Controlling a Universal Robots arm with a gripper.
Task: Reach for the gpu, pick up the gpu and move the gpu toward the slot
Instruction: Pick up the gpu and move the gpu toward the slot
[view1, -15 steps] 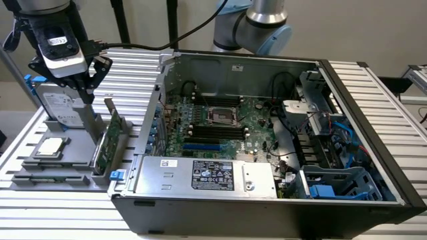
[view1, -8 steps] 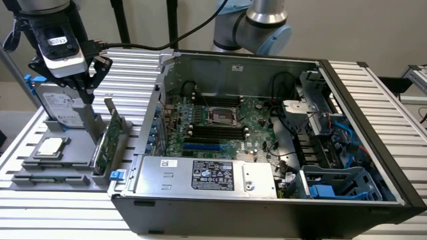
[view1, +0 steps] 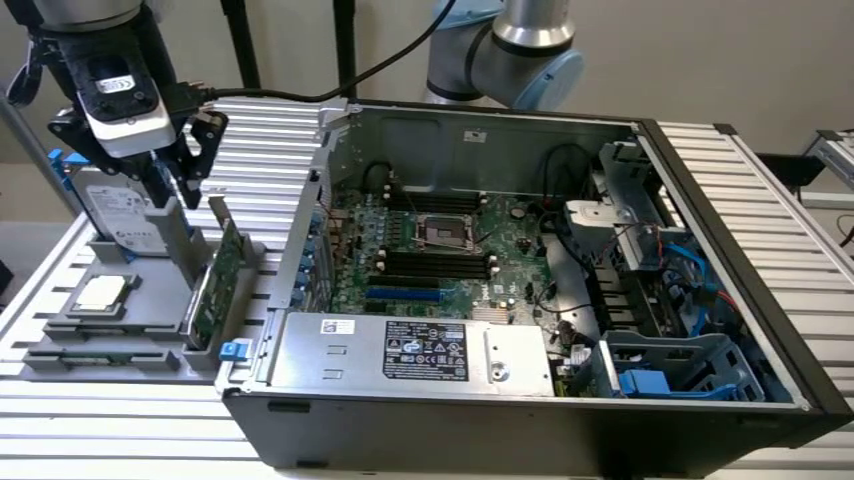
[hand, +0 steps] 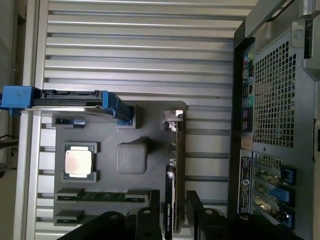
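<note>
A ribbed aluminium surface (view1: 107, 440) carries everything here, with a pale wall behind it. In the exterior view, an open computer case (view1: 561, 420) lies on its side across the middle and the exterior view's right, its green motherboard (view1: 441, 260) exposed. At the exterior view's left sits a grey holder tray (view1: 147, 340). The gpu (view1: 214, 280) stands on edge along the side of the tray nearest the case. A silver hard drive (view1: 114, 215) stands upright at the tray's far end, and a CPU chip (view1: 104, 292) lies flat nearer. The tool (view1: 180, 180) hangs over the far end of the tray, just beside the hard drive and above the gpu's far end. In the wrist view the gpu (hand: 175, 170) is seen edge-on, its silver bracket (hand: 173, 117) at one end. The tool (hand: 172, 225) is spread, one dark finger on either side of the card's edge; contact I cannot make out. The hard drive (hand: 70, 100), CPU chip (hand: 78, 162) and tray (hand: 100, 130) lie to one side, the case (hand: 280, 100) to the other.
</note>
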